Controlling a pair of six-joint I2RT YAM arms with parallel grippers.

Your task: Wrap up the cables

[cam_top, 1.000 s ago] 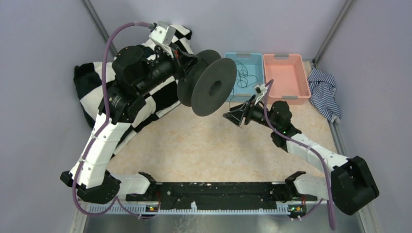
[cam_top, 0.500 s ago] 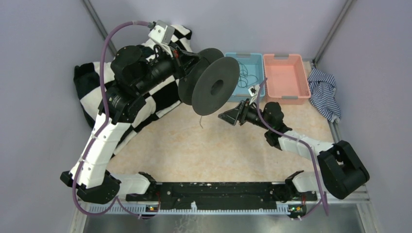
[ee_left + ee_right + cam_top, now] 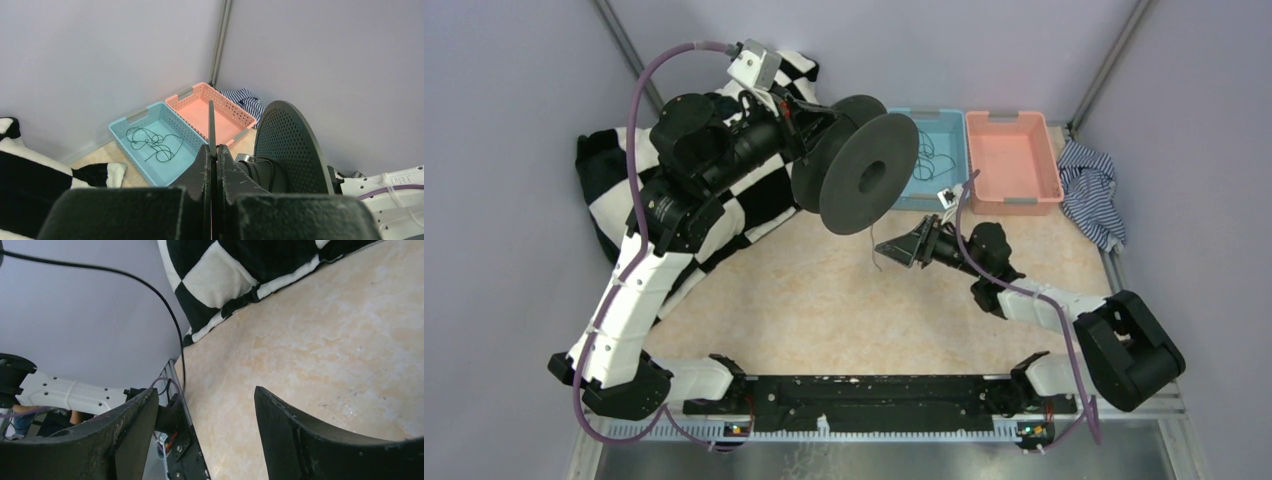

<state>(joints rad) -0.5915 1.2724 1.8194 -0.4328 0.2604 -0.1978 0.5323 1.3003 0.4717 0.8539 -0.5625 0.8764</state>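
While the left gripper (image 3: 213, 152) clamps the spool (image 3: 864, 178) aloft, the right gripper (image 3: 205, 395) gapes empty, seemingly poised to catch the dangling cable (image 3: 172, 315).

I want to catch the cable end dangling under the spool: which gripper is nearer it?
The right gripper: its open jaws sit just beside the cable end. The left gripper is up behind the spool, clamped on a flange.

Robot lab — walled bench (image 3: 824, 310), plastic bins (image 3: 1014, 117)
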